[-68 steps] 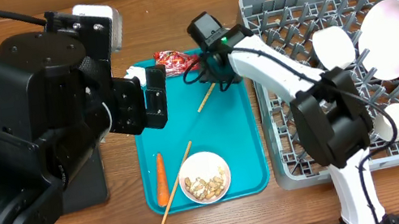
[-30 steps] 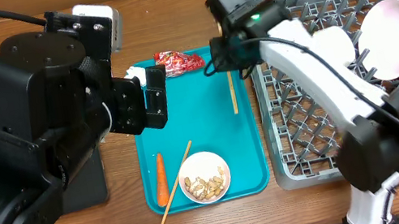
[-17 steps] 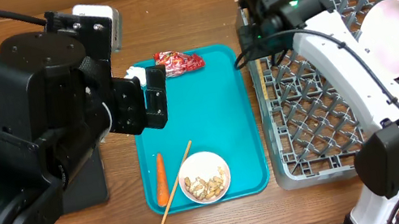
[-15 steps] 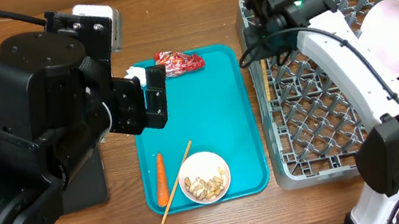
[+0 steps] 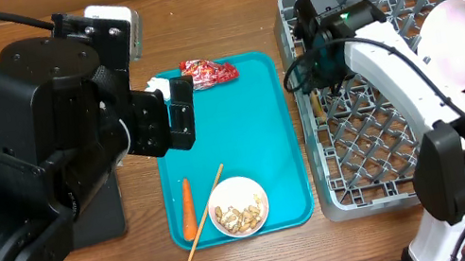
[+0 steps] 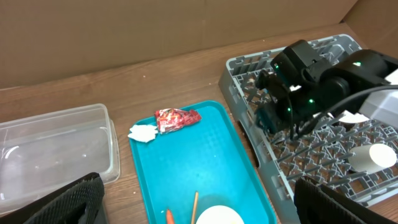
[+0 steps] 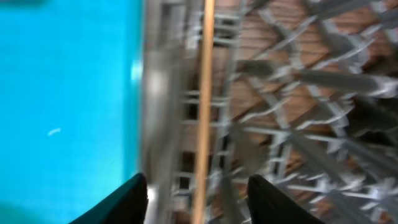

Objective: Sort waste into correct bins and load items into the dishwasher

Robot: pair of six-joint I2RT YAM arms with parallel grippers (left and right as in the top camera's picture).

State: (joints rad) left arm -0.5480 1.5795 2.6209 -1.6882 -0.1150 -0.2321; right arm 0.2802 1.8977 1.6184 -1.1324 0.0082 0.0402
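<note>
My right gripper (image 5: 316,72) hangs over the left edge of the grey dishwasher rack (image 5: 417,196). Its jaws stand open in the right wrist view, with a wooden chopstick (image 7: 204,93) lying loose between them on the rack's grid (image 7: 298,124), touching neither finger. A second chopstick (image 5: 203,219) lies on the teal tray (image 5: 243,138) beside the carrot (image 5: 187,206) and a white bowl of nut scraps (image 5: 238,206). The red wrapper (image 5: 208,71) and white tissue (image 6: 143,132) sit at the tray's far end. My left gripper (image 6: 199,208) is open and empty above the tray.
A large pale pink plate (image 5: 455,43) stands in the rack's far right corner. The clear tub (image 6: 56,146) sits left of the tray. The black tray (image 5: 99,216) is mostly hidden under my left arm. A teal tray edge (image 7: 62,93) borders the rack.
My right gripper carried the chopstick from the teal tray to the rack's left edge, then opened and let it go. The left arm has not moved.
</note>
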